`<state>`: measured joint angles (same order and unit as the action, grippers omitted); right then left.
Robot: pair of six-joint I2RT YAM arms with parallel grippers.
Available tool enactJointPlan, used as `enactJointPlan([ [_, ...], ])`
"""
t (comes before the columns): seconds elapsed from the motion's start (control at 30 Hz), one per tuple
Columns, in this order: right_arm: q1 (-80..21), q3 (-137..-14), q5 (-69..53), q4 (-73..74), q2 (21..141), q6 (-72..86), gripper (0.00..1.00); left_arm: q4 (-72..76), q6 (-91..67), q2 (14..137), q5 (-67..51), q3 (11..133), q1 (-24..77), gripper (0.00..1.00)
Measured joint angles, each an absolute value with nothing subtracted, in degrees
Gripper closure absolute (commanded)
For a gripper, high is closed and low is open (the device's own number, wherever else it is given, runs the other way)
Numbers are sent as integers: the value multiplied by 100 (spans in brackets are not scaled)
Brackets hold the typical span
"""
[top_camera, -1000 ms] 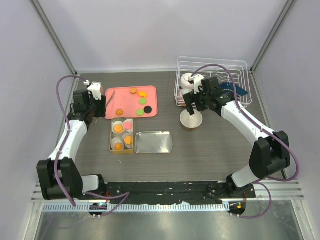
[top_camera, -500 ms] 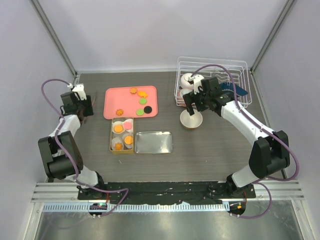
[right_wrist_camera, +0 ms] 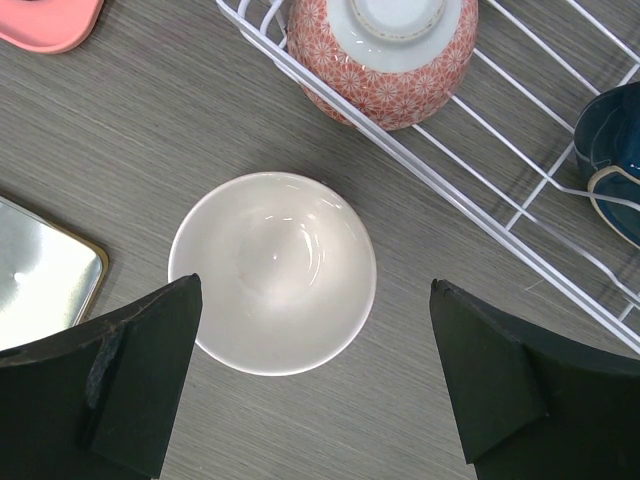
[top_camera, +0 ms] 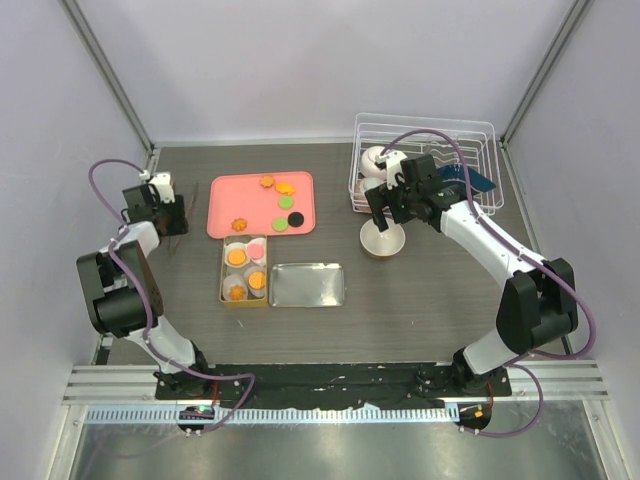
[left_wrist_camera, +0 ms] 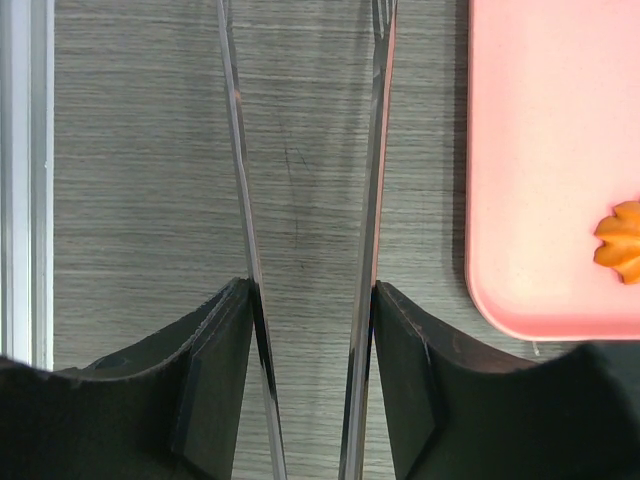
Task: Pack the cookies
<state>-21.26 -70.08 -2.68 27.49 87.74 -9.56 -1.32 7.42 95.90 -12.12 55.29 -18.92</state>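
Several cookies lie on the pink tray (top_camera: 228, 195): two orange ones (top_camera: 266, 181) at the back, two green (top_camera: 285, 202), one black (top_camera: 296, 218), and an orange flower (top_camera: 239, 224) that also shows in the left wrist view (left_wrist_camera: 620, 240). More orange and pink cookies sit in white paper cups in the gold box (top_camera: 224, 272). My left gripper (top_camera: 170, 215) (left_wrist_camera: 310, 290) is part open around metal tweezers (left_wrist_camera: 375, 150) over bare table left of the tray. My right gripper (top_camera: 385, 205) (right_wrist_camera: 315, 300) is open and empty above a white bowl (right_wrist_camera: 272, 270).
The box's silver lid (top_camera: 308, 285) lies right of the box. A white wire rack (top_camera: 470, 128) at the back right holds a red patterned bowl (right_wrist_camera: 385, 60) and a blue cup (right_wrist_camera: 610, 140). The table's left rail (left_wrist_camera: 20, 180) is close to my left gripper.
My left arm has swung left, away from the pink tray toward the table's left edge, with the tweezers still held. The right arm has not moved.
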Motion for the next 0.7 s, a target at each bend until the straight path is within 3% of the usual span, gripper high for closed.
enactJointPlan([
  [0.7, -2128, -7008, -270, 2751, 8774, -956, 0, -1048, 1079, 10269, -1219, 6184, -1892, 43],
])
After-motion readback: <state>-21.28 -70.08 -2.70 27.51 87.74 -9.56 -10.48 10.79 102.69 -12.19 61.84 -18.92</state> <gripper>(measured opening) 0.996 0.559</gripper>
